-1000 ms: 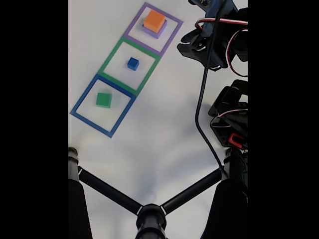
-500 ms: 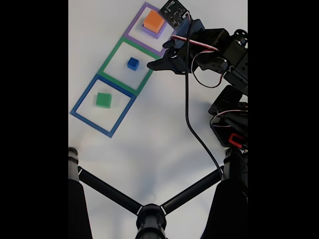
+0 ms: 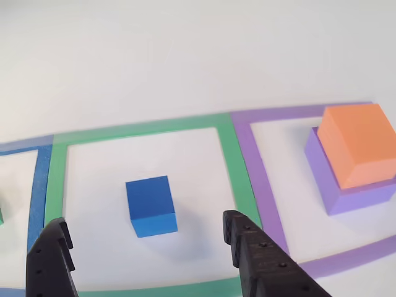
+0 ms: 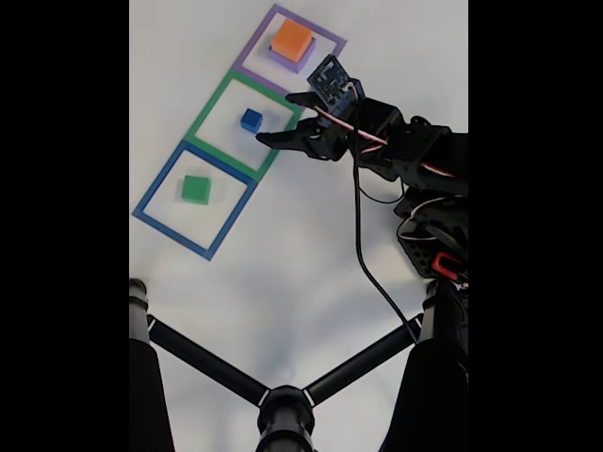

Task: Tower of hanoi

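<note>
Blocks of four colours lie on a white table point(image 4: 311, 264), each inside one of three taped squares that stand in a row and share their sides.

The arm point(image 4: 415, 155) reaches in from the right of the fixed view, and its pincer point(image 4: 273, 118) points toward the green square point(image 4: 209, 106). The jaws stand wide apart and hold nothing. In the other view the two black fingers point(image 3: 260, 260) rise from the lower edge, one on each side of the blue block point(image 3: 150, 206); the block sits a little beyond the tips, apart from both, and nothing touches it.

The purple square point(image 4: 325, 36) is at the far end of the row in the fixed view. It holds the purple block point(image 3: 328, 179), the widest one, which lies flat on the table, and the orange block point(image 3: 359, 143) rests on top of it, a little smaller, so that a purple edge shows at the left and in front.

The green square in the middle holds only the blue block, the smallest, near its centre.

The blue square point(image 4: 155, 193) at the near end of the row holds the green block point(image 4: 196, 189), which lies flat and alone, well apart from the pincer.
</note>
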Robot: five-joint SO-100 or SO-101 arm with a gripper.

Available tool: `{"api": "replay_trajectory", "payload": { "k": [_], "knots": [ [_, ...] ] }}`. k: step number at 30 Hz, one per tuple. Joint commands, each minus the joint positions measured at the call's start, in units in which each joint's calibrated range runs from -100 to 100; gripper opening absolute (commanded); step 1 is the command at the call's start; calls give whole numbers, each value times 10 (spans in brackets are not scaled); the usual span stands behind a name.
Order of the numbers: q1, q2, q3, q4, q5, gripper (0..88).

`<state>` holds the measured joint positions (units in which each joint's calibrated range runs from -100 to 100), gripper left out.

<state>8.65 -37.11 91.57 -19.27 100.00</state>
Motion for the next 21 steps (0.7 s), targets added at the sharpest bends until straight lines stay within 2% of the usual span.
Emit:
{"api": "replay_trajectory", "payload": {
  "k": [1, 8, 21],
  "knots": [
    [-18, 81, 3, -119, 0, 284],
    [-13, 249, -27, -253, 0, 280],
    [-2, 441, -122, -348, 0, 259]
  ]
}}
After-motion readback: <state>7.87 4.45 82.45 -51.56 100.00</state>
